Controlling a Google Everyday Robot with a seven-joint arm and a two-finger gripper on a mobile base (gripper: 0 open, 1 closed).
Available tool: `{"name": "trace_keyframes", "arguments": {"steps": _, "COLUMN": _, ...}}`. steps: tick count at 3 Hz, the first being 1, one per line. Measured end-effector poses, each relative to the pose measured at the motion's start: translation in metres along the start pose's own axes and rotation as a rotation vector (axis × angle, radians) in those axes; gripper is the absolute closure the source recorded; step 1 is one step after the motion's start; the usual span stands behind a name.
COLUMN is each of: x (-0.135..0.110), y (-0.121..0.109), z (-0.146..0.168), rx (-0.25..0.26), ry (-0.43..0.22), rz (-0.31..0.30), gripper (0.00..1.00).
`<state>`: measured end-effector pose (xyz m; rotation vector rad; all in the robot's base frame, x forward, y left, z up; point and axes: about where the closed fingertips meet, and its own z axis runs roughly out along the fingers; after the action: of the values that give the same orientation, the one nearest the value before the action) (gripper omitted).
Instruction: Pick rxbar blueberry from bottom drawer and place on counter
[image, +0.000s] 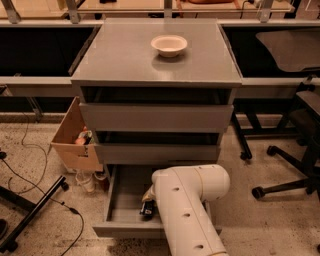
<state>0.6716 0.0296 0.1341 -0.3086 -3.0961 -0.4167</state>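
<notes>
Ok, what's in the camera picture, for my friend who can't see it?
A white robot arm reaches its claw into the open bottom drawer of a grey cabinet. A white bowl sits on the counter above; a cardboard box stands beside the cabinet.

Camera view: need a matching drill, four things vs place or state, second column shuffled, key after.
Things:
1. white bowl
2. bottom drawer
3. cardboard box
4. gripper

Places or states:
a. standing on the floor at the left
b. resting on the counter
c. pulled open
d. down inside the open drawer, mostly hidden

Pairs: 1-b, 2-c, 3-a, 4-d.
</notes>
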Motion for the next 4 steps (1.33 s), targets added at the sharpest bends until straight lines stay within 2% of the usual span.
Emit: {"name": "trace_keyframes", "arguments": {"steps": 4, "x": -0.0093, "y": 0.0066, "z": -0.0025, "rx": -0.049, "ry": 0.054, "rz": -0.053, "gripper": 1.0}}
